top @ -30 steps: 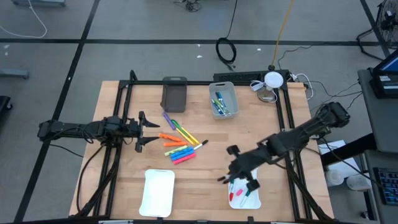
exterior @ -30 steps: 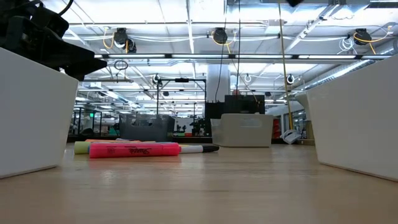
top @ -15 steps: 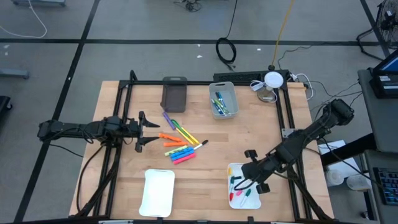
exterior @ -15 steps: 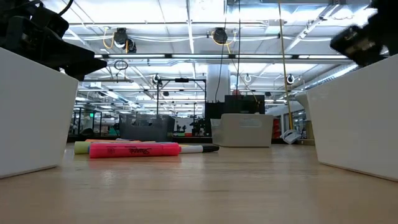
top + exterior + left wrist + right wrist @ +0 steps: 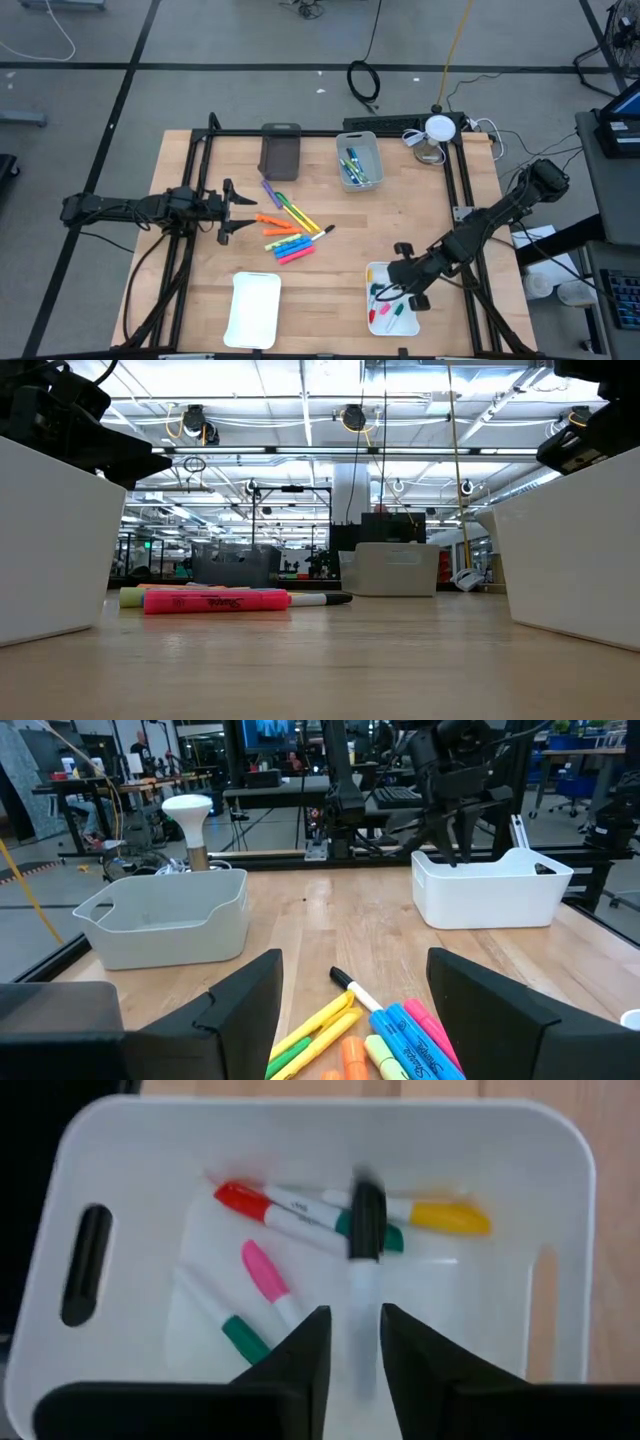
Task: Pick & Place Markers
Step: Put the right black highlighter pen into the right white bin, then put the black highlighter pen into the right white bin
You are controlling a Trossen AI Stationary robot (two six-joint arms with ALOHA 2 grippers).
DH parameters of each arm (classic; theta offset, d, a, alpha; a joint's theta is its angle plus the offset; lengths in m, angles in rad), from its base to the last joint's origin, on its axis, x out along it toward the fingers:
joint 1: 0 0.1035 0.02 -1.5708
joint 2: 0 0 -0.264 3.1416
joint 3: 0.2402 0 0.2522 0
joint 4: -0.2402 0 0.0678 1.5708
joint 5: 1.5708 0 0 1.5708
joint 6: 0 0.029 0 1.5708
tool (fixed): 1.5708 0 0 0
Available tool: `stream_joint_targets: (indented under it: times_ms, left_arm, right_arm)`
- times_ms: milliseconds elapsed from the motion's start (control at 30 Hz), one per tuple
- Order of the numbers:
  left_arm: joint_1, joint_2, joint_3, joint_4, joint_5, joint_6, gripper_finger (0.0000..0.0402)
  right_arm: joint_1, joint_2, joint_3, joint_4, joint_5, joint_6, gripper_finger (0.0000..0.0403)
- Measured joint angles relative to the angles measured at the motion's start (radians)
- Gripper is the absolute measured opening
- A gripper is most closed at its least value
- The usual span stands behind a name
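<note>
Your right gripper is hanging over the white tray at the table's near right, fingers slightly parted; a black-capped marker is sitting blurred between them, and whether it is gripped or dropping is hard to tell; red, pink, green and yellow-capped pens are lying in the tray. Your left gripper is waiting open beside the loose markers mid-table.
</note>
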Motion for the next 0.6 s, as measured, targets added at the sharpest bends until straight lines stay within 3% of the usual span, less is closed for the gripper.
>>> stream_joint_targets:
  times_ms: [233,600]
  left_arm:
    - [0.0,0.0,0.0,0.0,0.0,0.0,0.0251]
    - [0.0,0.0,0.0,0.0,0.0,0.0,0.0251]
  right_arm:
    - [-0.005,0.0,0.0,0.043,0.0,-0.015,0.0114]
    - [-0.161,-0.001,0.029,0.377,0.002,-0.382,0.0143]
